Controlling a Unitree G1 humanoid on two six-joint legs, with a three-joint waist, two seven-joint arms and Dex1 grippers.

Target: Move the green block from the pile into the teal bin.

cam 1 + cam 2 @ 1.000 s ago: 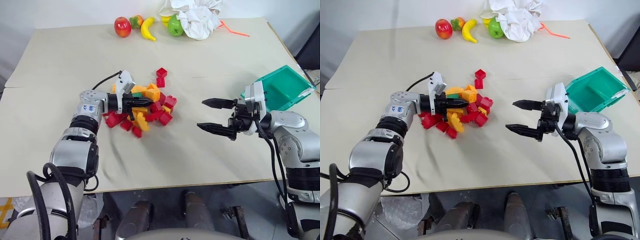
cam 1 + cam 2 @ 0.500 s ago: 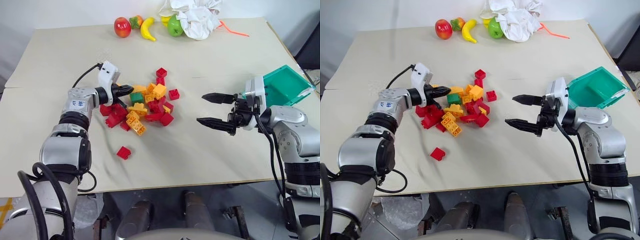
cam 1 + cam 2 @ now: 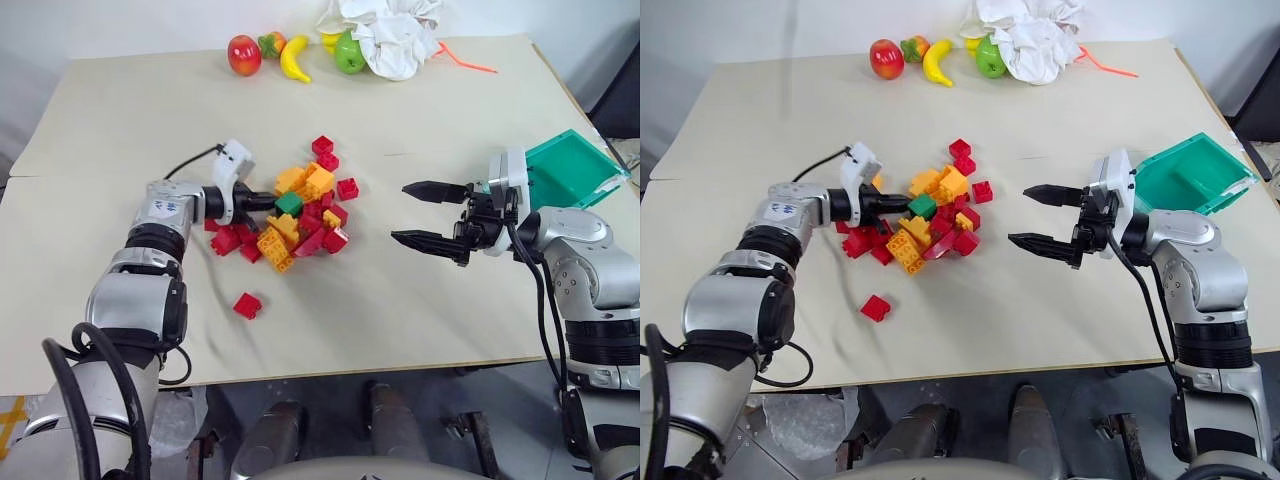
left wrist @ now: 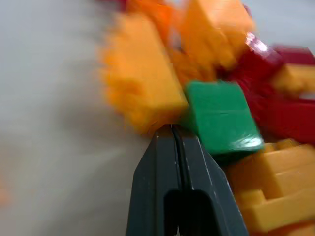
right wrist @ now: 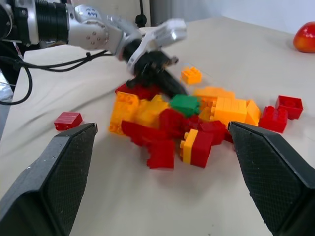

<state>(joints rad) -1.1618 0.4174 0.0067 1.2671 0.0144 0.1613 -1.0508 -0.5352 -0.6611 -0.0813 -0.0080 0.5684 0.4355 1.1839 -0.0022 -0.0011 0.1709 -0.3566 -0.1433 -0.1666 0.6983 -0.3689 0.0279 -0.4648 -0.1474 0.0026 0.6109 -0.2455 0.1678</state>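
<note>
The green block (image 3: 289,203) is sitting on top of the pile (image 3: 296,215) of red and orange-yellow bricks near the middle of the worktop (image 3: 400,300). The left end effector (image 3: 268,200) is lying low at the pile's left edge, its two black fingers clenched together with nothing between them, their tips just beside the green block and against an orange brick. One lone red brick (image 3: 246,305) is lying apart from the pile, nearer the robot. To the right of the pile, well apart from it, the right end effector (image 3: 420,212) is hovering above the worktop with its fingers spread wide and empty, pointing toward the pile. The teal bin (image 3: 572,175) is resting farther right of the pile, behind that arm's wrist.
</note>
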